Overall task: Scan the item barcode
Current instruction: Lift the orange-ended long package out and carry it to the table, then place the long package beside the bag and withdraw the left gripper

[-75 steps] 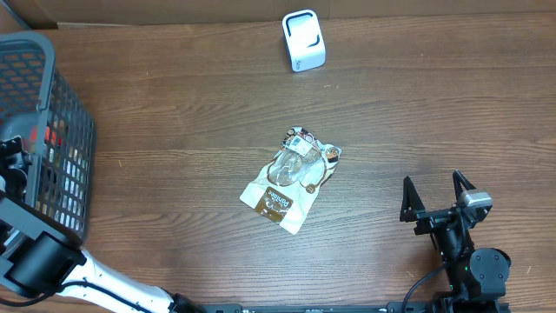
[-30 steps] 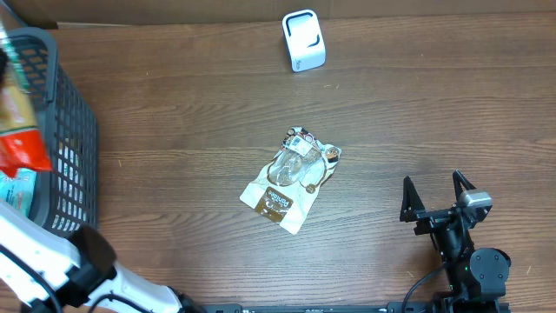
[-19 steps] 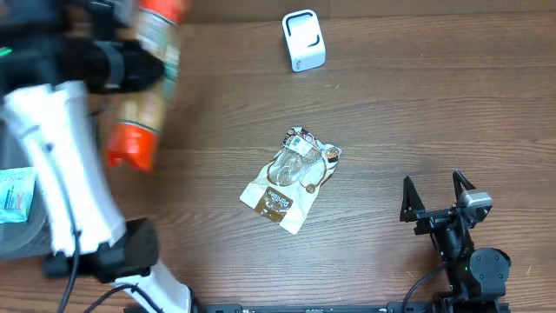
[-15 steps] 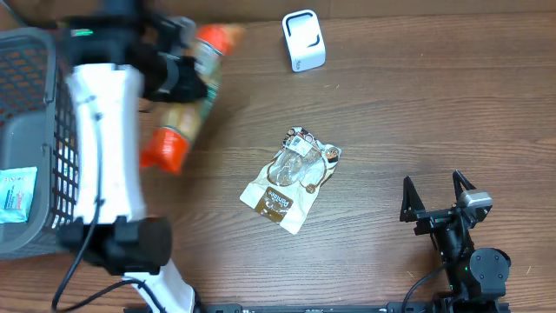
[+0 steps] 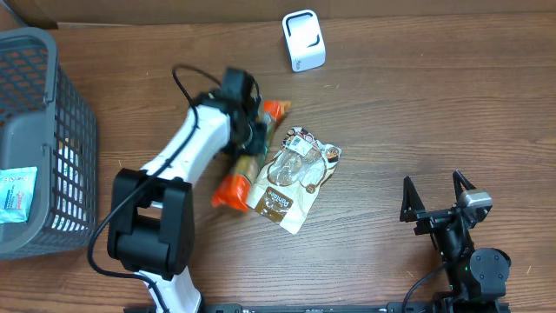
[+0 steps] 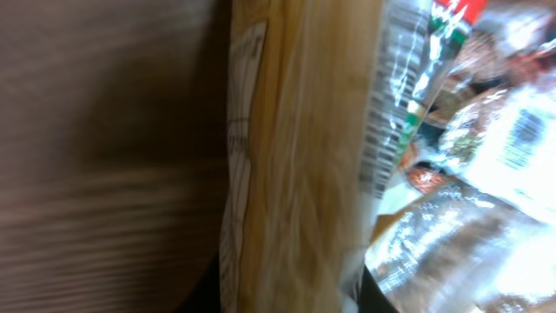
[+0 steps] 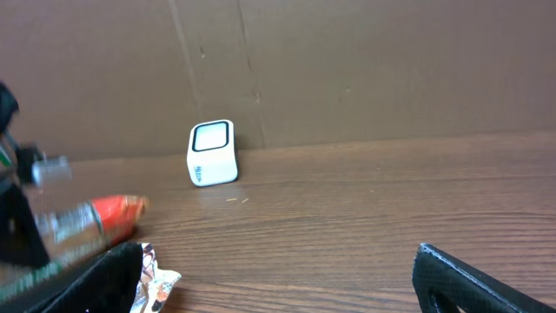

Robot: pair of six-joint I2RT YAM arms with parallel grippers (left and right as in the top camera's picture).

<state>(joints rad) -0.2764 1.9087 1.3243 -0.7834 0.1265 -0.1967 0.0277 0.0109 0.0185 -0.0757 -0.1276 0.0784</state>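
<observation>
Left gripper (image 5: 249, 132) clamped on the snack packet (image 5: 234, 184), whose long axis points toward the scanner (image 5: 303, 40) at the table's (image 5: 417, 104) far edge; right gripper (image 5: 432, 182) apart, farther off

Three packets (image 5: 230, 189) (image 5: 291, 178) (image 5: 17, 196), one scanner (image 5: 303, 40), one basket (image 5: 74, 148).

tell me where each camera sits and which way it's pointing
Overhead: above the table, looking straight down; shows both arms, the left gripper holding a packet beside a clear bag, the right gripper open.
Left wrist: on the left arm, pressed close to the packet and clear bag, blurred; none of the robot clearly shows.
Right wrist: low over the table, facing the back wall and scanner; black fingers frame the bottom.
Shared: overhead and right wrist both show scanner and packet.
</observation>
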